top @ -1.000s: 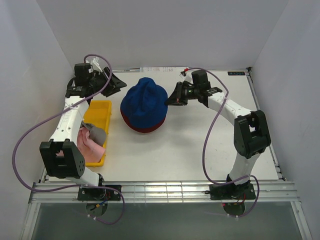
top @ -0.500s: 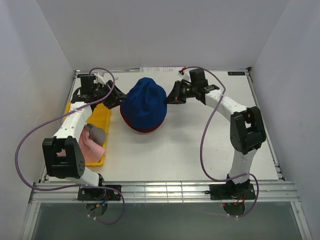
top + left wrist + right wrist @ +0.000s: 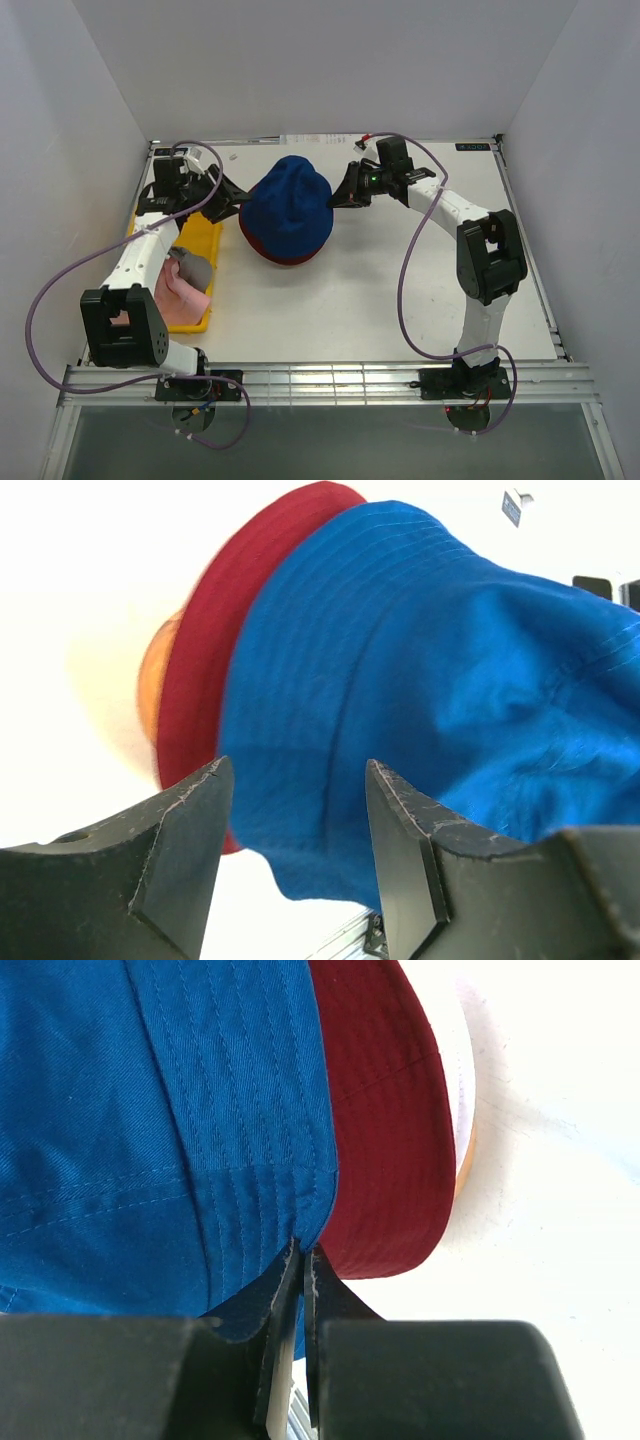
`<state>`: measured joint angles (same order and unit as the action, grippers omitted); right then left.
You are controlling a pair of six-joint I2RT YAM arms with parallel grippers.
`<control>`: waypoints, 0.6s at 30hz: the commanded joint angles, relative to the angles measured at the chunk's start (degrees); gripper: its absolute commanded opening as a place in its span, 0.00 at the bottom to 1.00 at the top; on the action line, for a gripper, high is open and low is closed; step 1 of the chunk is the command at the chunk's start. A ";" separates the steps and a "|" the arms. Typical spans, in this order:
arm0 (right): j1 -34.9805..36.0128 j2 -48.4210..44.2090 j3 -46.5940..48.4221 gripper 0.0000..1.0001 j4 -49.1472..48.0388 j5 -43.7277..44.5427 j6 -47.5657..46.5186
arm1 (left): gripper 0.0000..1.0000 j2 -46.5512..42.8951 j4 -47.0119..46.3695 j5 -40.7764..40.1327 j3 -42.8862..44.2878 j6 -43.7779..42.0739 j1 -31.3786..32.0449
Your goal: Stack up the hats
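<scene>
— Where have the hats got to?
— The blue hat [image 3: 288,200] sits pulled over the red hat [image 3: 285,258], toward the back of the table [image 3: 400,290]. From above, only a strip of red brim shows at the near edge. The grey hat [image 3: 193,267] and pink hat [image 3: 180,295] lie in the tray [image 3: 203,215] on the left, grey resting on pink.
— And the arms?
— One on each side of the blue hat. The right gripper [image 3: 338,197] is at its right side with the jaws pressed together. Its own camera shows the blue brim's edge running down into the pinch.
— So it has hold of it?
— Looks that way, just by the hem.
— The left one?
— The left gripper [image 3: 230,198] is right beside the hat's left side with the jaws partly open and the blue hat's edge between them. Past its fingers [image 3: 185,825] you see blue cloth, the red brim, and an orange-brown edge of the stand [image 3: 152,680] under both.
</scene>
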<state>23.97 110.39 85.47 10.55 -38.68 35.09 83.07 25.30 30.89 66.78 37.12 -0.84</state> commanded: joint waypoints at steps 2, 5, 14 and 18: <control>-0.32 0.09 2.51 0.08 0.26 0.97 -1.87 | 0.66 -4.75 -0.25 1.35 -2.88 0.93 -1.71; -0.32 -0.17 2.59 0.08 0.35 1.06 -2.04 | 0.68 -5.37 -1.65 3.37 -4.55 2.51 -2.23; -0.32 -0.96 1.89 0.08 0.70 1.15 -2.40 | 0.69 -6.34 -12.55 10.67 -12.37 10.24 -3.11; -0.32 -1.23 1.63 0.08 0.70 1.23 -2.57 | 0.69 -6.69 -17.38 12.52 -15.19 13.06 -3.29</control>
<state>23.97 110.39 85.71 10.63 -37.95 33.98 79.11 13.85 39.92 52.80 47.33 -3.68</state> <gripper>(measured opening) 0.086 0.691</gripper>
